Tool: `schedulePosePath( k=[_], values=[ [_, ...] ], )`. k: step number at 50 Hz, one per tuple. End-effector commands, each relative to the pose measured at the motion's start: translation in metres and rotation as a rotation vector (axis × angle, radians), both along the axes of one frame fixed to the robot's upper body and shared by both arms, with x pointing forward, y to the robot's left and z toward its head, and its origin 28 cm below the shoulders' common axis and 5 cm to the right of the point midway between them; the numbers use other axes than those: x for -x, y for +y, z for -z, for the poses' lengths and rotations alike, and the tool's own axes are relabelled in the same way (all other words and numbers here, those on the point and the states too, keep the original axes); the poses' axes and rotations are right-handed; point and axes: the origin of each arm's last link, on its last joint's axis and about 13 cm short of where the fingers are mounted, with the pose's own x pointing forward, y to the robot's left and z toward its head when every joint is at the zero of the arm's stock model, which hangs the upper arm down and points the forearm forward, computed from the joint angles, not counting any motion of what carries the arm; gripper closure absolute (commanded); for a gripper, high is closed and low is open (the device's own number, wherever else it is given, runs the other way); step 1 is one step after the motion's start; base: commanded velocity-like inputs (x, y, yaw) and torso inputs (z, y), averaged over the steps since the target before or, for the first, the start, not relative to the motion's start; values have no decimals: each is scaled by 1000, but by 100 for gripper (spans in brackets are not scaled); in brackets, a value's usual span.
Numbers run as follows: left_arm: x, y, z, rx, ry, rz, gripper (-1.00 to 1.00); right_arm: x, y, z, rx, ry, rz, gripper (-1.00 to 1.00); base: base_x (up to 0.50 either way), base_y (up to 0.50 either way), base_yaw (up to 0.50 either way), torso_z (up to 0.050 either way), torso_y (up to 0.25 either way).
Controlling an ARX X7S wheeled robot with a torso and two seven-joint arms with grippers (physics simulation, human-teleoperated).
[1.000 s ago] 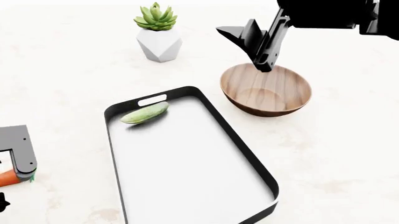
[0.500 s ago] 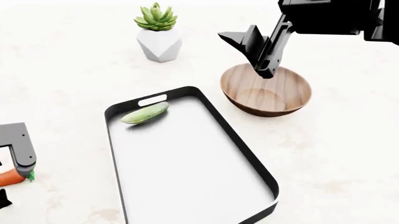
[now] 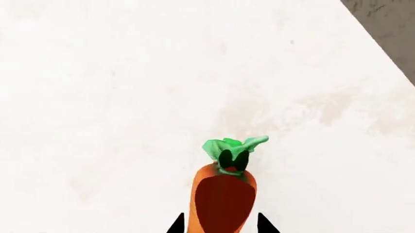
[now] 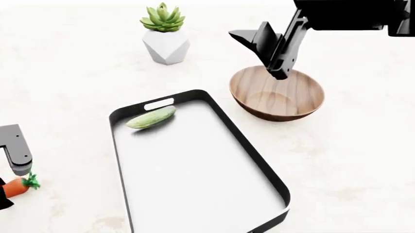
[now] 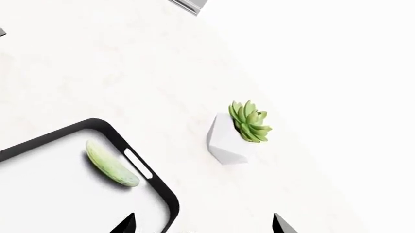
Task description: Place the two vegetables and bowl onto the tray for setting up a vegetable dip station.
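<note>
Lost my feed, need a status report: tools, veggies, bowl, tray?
Left tool around carrot, off tray. Right tool open, above bowl. Cucumber on tray. Nothing blocking.

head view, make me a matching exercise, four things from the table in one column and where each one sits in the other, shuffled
Things:
1. cucumber
2. carrot
3. wooden bowl
4. succulent

Places:
A. in a white faceted pot, far side of the table
B. on the table right of the tray, under the right pincer
C. off the tray at the near left, at the left pincer
D. on the tray's white floor, near the handle slot

Pairs: 1-D, 2-C, 3-B, 4-A
</note>
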Motion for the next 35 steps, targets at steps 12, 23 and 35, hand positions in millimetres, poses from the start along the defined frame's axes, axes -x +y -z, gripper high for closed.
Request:
schedulePosePath(
  k=[12, 23, 35],
  values=[
    [-17, -15, 40, -2, -158, 5, 100, 1, 0, -2, 0, -4, -6, -100, 0, 0, 0, 0, 0],
    [-47, -42, -25, 69, -425, 178, 100, -1, -3, -1, -8, -9, -14, -100, 0, 0, 0, 0, 0],
    [-65, -78, -109, 29, -591, 356, 100, -4, -12, -1, -33, -35, -14, -100, 0, 0, 0, 0, 0]
  ],
)
